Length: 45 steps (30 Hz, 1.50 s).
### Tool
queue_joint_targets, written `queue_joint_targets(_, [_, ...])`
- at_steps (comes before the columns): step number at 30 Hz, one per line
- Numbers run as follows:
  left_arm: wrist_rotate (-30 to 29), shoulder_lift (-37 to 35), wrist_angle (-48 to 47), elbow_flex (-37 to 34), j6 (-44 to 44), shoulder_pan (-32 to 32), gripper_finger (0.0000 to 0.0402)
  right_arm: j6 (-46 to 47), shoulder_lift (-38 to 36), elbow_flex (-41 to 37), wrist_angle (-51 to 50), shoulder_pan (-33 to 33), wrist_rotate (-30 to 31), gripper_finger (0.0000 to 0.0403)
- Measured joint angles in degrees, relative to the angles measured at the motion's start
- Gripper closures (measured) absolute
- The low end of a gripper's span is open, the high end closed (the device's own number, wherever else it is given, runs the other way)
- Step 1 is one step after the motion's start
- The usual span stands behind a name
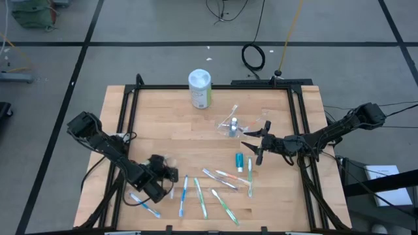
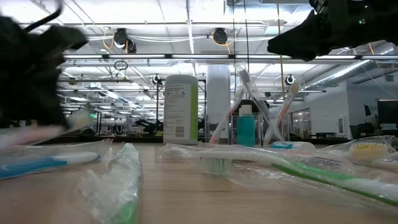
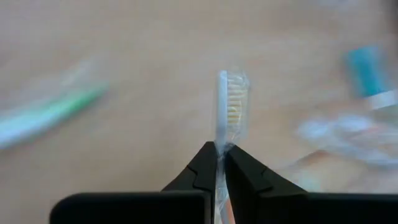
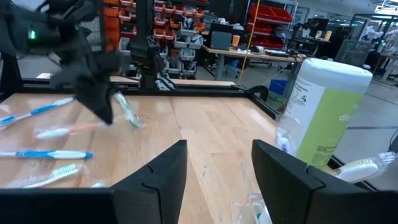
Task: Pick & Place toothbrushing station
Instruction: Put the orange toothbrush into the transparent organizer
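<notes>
A clear plastic cup (image 1: 230, 126) stands right of the table's middle with toothbrushes and a teal tube (image 2: 245, 127) in it. Several wrapped toothbrushes (image 1: 202, 192) lie flat near the front edge, and a teal tube (image 1: 240, 160) lies beside them. My left gripper (image 1: 166, 174) is at the front left, shut on a wrapped toothbrush (image 3: 230, 102). My right gripper (image 1: 255, 147) hovers open just right of the cup, with nothing between its fingers (image 4: 155, 177). My left gripper pinches the toothbrush's neck (image 3: 219, 146), just behind the head, between its two fingertips, through the clear wrapper. The fingers lie along the brush, slanting down. The bristled head (image 3: 233, 99) sticks out past the fingertips, and in the right wrist view the brush (image 4: 127, 112) shows above the table.
A tall white-lidded canister with a green label (image 1: 200, 88) stands at the far middle of the table. A black frame (image 1: 215, 86) runs round the tabletop. Bare wood (image 1: 163, 130) lies between the left arm and the cup.
</notes>
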Motion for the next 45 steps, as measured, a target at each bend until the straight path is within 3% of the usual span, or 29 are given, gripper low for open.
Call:
queue_joint_targets(4, [-9.2,-1.4,8.4,2.2,22.8,3.4,0.0380,0.0,0.0,0.0,-2.3,0.0,0.0,0.0232])
queue_joint_targets(9, [-16.1,-1.4,27.6,4.6,61.2,9.9,0.0395,4.5,0.2,0.0,-5.4,0.1,-0.1,0.0232])
queue_joint_targets(15, [-2.6,-1.3,57.5,4.6,101.1,19.1,0.0373,11.8,0.2,0.0,-7.6,0.1,-9.2,0.0232])
queue_joint_targets(19, [5.5,-1.3,68.4,4.6,116.9,25.4,0.0388,18.8,0.2,0.0,-11.4,0.2,-17.3,0.0232])
queue_joint_targets(26, [19.6,2.4,79.1,4.6,121.8,37.3,0.0387,28.8,1.3,0.0,-16.9,2.8,-20.7,0.0232])
queue_joint_targets(33, [21.1,12.9,96.7,4.6,121.2,45.3,0.0391,30.0,6.1,0.0,-13.6,5.2,-20.7,0.0232])
queue_joint_targets(36, [24.6,17.5,105.4,5.1,122.9,47.7,0.0388,30.1,7.8,0.0,-13.3,5.2,-20.6,0.0232])
queue_joint_targets(41, [25.9,22.2,104.7,5.8,117.5,49.3,0.0397,30.1,9.1,0.0,-13.2,4.9,-20.6,0.0232])
queue_joint_targets(45, [25.5,22.5,100.9,5.8,115.9,49.3,0.0375,30.1,9.2,0.0,-13.2,4.9,-20.5,0.0232])
